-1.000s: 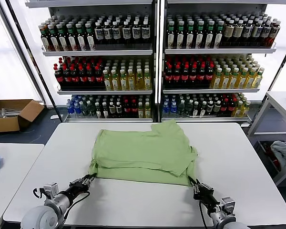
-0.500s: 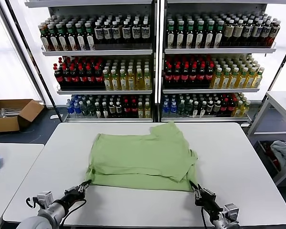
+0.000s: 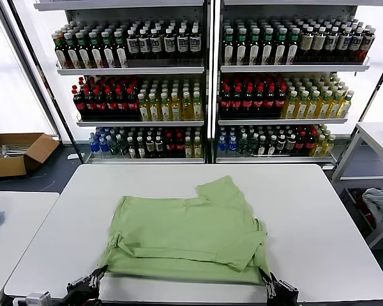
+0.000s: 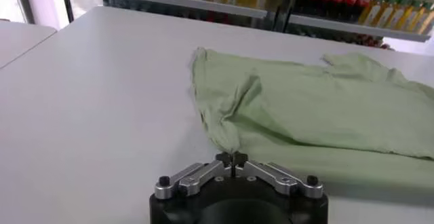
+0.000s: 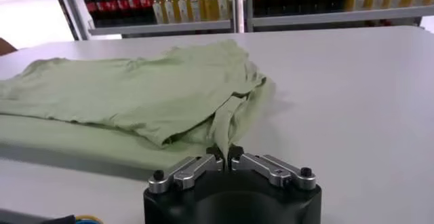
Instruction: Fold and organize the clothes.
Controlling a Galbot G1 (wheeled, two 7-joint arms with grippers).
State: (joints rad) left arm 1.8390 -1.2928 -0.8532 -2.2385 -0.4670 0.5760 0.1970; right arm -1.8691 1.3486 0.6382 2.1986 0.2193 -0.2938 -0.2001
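1. The light green shirt point(image 3: 188, 236) lay folded flat on the white tabletop point(image 3: 319, 210), towards its near edge; one sleeve stuck out at the far side.
2. The left claw point(image 4: 231, 158) sat at the near-left corner of the shirt; its tips were pressed together on a pinch of the fabric.
3. The right claw point(image 5: 224, 155) sat at the near-right corner; its tips were likewise closed on a fold of the green cloth.
4. Shelves of bottles point(image 3: 210, 89) stood behind the tabletop.
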